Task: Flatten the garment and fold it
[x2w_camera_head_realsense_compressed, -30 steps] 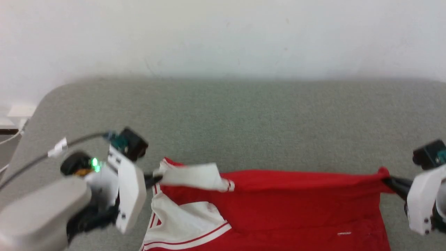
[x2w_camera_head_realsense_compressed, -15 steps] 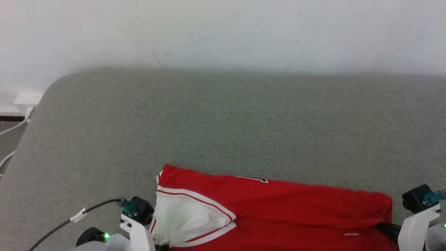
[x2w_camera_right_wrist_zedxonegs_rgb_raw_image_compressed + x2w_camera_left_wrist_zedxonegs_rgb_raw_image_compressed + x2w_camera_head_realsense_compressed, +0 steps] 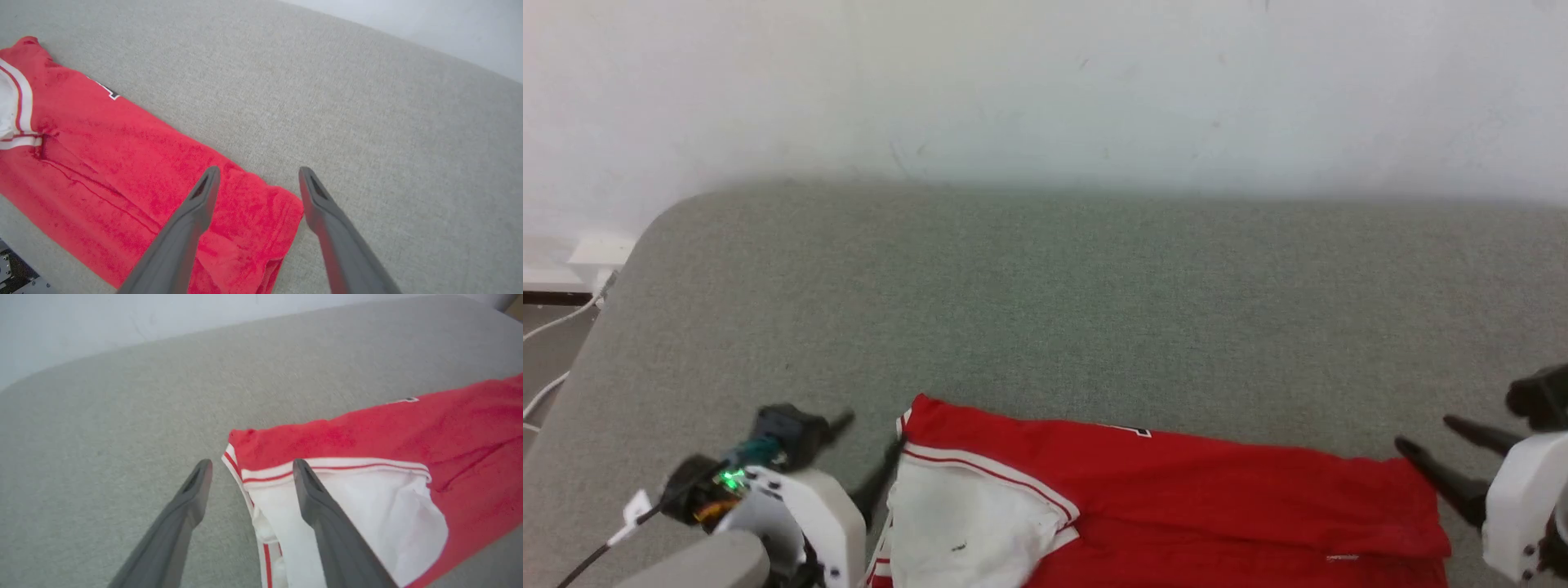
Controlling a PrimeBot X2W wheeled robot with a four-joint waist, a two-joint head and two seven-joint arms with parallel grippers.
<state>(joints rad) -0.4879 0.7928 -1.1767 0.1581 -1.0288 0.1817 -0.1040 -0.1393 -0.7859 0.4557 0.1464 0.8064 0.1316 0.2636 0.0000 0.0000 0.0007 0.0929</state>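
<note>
The left gripper (image 3: 875,429), its two dark fingers spread and holding nothing, hangs at the sleeve end of the red jersey-style T-shirt with white, stripe-trimmed sleeves (image 3: 1217,490). The right gripper (image 3: 1425,431), likewise spread and empty, hangs at the opposite end. The shirt lies as a long doubled band along the near side of the grey felt-covered table (image 3: 1045,310), so a lengthwise fold looks made, with creases and crosswise folds probably left; its near hem appears close to the table's front edge, while broad bare felt stretches toward the white wall (image 3: 1045,82).
</note>
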